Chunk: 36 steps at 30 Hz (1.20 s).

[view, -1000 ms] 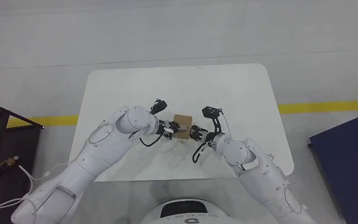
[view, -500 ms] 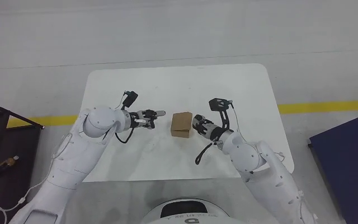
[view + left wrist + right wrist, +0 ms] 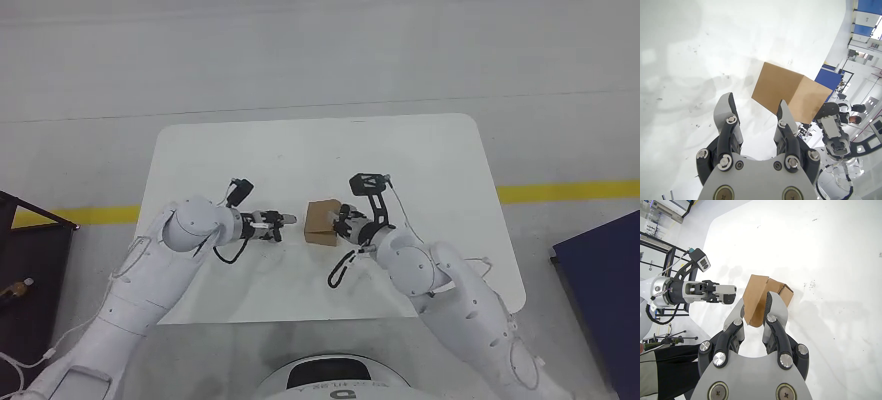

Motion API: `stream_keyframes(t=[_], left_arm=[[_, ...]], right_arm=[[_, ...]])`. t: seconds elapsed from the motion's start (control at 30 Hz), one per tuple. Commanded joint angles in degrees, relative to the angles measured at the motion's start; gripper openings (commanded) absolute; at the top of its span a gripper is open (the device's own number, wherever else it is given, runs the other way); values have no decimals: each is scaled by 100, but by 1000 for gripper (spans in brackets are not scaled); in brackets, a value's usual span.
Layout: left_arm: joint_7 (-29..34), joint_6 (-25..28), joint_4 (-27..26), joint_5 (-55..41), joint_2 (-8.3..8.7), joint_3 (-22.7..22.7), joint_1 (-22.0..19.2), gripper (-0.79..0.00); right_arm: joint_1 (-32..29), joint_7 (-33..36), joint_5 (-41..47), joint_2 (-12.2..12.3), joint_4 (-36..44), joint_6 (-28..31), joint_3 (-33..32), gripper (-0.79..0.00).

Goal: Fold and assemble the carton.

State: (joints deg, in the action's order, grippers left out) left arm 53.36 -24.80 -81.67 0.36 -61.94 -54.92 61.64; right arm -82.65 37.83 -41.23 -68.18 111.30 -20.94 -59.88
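A small brown carton [image 3: 322, 222] stands in the middle of the white table [image 3: 400, 160], with one end open and its flaps loose [image 3: 762, 289]. My right gripper [image 3: 756, 309] is partly open around the carton's open end, its fingers not clamped on the cardboard; from above it sits against the carton's right side [image 3: 345, 222]. My left gripper [image 3: 756, 108] is open, a short way off the carton's closed left face [image 3: 783, 91] and not touching it. From above, the left gripper [image 3: 285, 217] is level with the carton.
The table has bare room all round the carton. A dark rack [image 3: 20, 240] stands on the floor off the table's left edge, and a blue surface [image 3: 610, 270] lies off its right. A yellow floor line [image 3: 570, 190] runs behind.
The left gripper drew back from the carton to the left, then came part of the way back. The right gripper let go briefly and is now back at the carton's right end, not yet holding it.
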Motion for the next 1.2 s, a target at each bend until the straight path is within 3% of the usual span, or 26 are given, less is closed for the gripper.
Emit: stream_keyframes(t=[0.0, 0.3, 0.57, 0.7, 0.8, 1.17], left_arm=[[-3, 25, 150, -32, -46, 127, -125, -332], [15, 108, 599, -157, -197, 456, -472, -339], [29, 162, 756, -217, -263, 568, -603, -339], [43, 189, 793, -222, -277, 585, -632, -336], [46, 180, 801, -212, -285, 588, -658, -329], [86, 184, 803, -184, -288, 563, -674, -320]], right_arm=[[29, 0, -18, -10, -16, -34, 31, -520], [141, 60, 127, -56, -169, -76, 100, -517], [267, 111, 960, -115, -387, -107, -58, -523], [303, 124, 1039, -124, -438, -100, -65, -576], [336, 129, 1044, -131, -476, -119, -47, -785], [422, 157, 1018, -155, -565, -328, 8, -785]])
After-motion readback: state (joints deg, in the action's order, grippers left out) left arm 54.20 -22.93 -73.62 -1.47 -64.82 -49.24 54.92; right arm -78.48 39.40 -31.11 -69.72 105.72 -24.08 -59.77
